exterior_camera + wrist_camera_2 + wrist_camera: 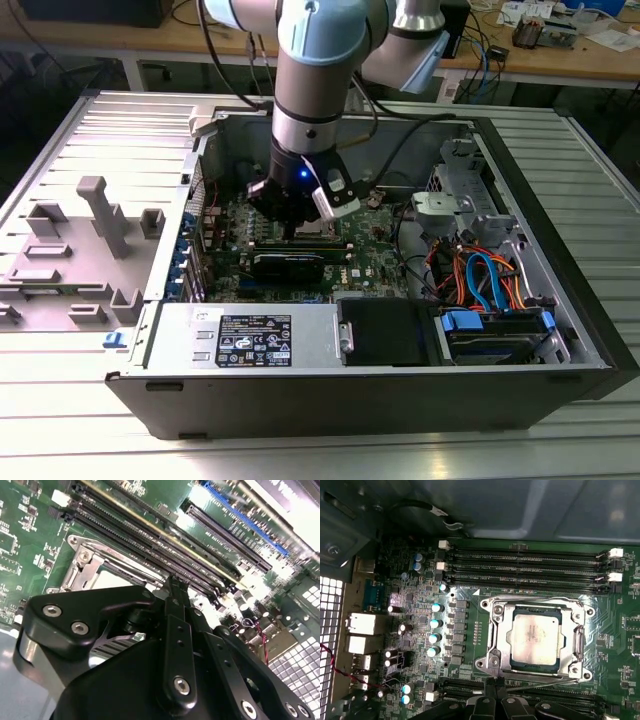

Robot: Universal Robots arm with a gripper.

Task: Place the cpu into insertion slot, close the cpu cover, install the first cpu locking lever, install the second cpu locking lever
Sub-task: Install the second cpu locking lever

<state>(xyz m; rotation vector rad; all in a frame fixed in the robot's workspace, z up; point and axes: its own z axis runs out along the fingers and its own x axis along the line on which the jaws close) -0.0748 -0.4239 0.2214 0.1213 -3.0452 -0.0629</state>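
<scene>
The cpu (536, 639) lies flat in the insertion slot (492, 611) on the green motherboard, silver top up. The cpu cover (504, 635), a silver frame, lies down around it with the chip showing through its window. My gripper (492, 684) is shut with nothing visible between its fingers. Its tips sit just off the socket's edge, on the side away from the upper memory slots. In the second wrist view the gripper (175, 584) points down beside the socket (87, 562) and next to the long black slots. In the exterior view the gripper (298, 228) is low inside the open case.
Long black memory slots (525, 565) run on both sides of the socket. Rows of capacitors (436, 625) stand near it. A black card (288, 262), the power supply (250, 340), coloured cables (480, 275) and the case walls (170, 230) hem the arm in.
</scene>
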